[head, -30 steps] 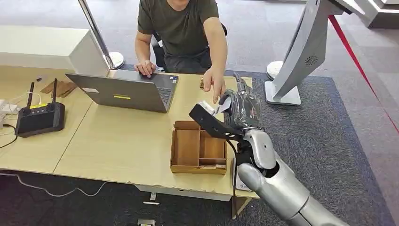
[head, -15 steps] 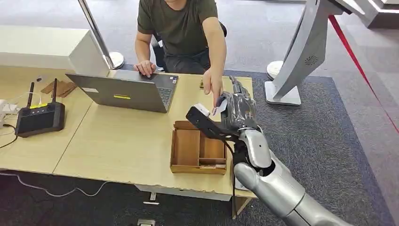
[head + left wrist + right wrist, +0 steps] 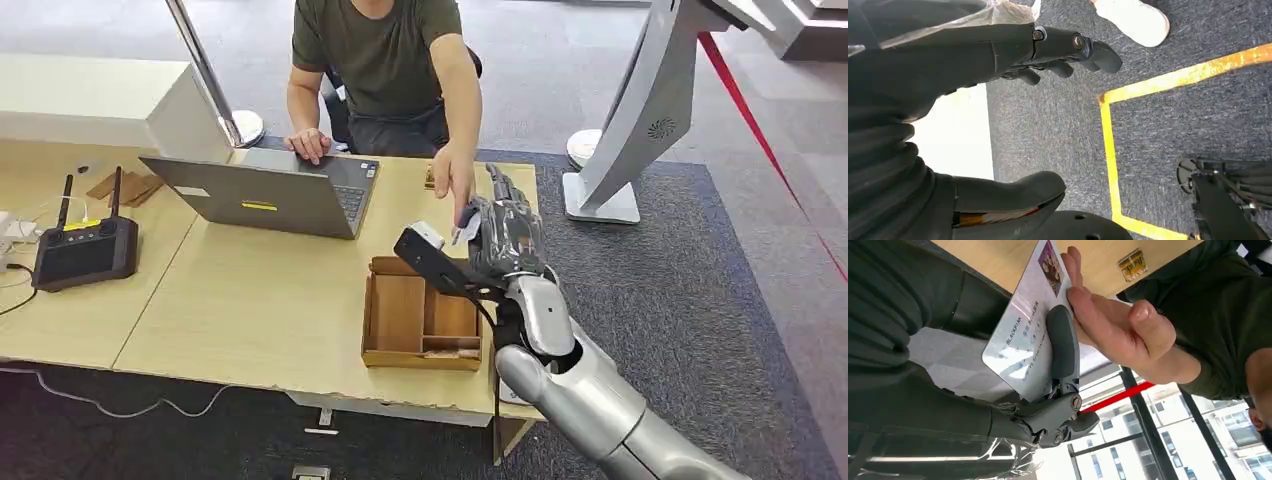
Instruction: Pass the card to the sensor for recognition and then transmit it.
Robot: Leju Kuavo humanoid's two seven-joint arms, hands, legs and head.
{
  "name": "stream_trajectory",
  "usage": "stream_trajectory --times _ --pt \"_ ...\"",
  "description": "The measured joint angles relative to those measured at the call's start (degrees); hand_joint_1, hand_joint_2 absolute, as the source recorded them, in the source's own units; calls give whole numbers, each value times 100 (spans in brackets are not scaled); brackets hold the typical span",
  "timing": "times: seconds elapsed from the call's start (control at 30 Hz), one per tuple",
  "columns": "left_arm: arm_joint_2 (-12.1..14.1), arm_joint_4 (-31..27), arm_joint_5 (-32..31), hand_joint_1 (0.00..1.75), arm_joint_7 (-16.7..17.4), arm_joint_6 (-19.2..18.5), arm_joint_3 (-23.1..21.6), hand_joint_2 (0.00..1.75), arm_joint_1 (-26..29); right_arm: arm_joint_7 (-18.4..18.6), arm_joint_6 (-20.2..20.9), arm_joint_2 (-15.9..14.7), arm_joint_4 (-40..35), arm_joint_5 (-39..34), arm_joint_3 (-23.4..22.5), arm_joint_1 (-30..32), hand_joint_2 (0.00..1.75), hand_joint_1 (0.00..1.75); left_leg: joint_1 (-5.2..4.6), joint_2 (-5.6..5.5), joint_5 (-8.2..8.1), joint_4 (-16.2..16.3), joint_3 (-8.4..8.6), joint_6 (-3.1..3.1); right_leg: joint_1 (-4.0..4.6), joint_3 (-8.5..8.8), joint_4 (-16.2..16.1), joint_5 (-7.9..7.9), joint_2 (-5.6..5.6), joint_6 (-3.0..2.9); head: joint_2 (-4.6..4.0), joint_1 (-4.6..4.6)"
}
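Note:
My right hand (image 3: pixel 506 236) is raised over the table's right end and holds a white printed card (image 3: pixel 467 229). In the right wrist view a dark finger (image 3: pixel 1063 338) lies across the card (image 3: pixel 1020 342), pressing it against the hand. A seated person reaches over the table, and their fingertips (image 3: pixel 1075 287) touch the card's far edge; that hand (image 3: pixel 455 183) is just beyond mine. A small gold-brown device (image 3: pixel 429 178) lies on the table behind it. My left hand (image 3: pixel 963 55) hangs over the carpet with thumb and fingers apart, holding nothing.
An open cardboard tray (image 3: pixel 372 322) sits on the table under my right hand. A grey laptop (image 3: pixel 270 195) stands in front of the person, and a black controller with antennas (image 3: pixel 85 250) is at the left. A grey stand (image 3: pixel 640 120) rises at the right.
My right hand has shifted slightly left with the card, closer to the person's fingertips. The person's hand stays at the card.

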Motion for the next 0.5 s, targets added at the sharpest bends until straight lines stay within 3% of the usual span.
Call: stream_trajectory --times 0.5 --pt "0 0 0 0 0 0 0 175 0 0 0 9 26 0 20 -3 175 175 0 0 0 0 -1 0 0 -1 0 0 0 0 0 0"
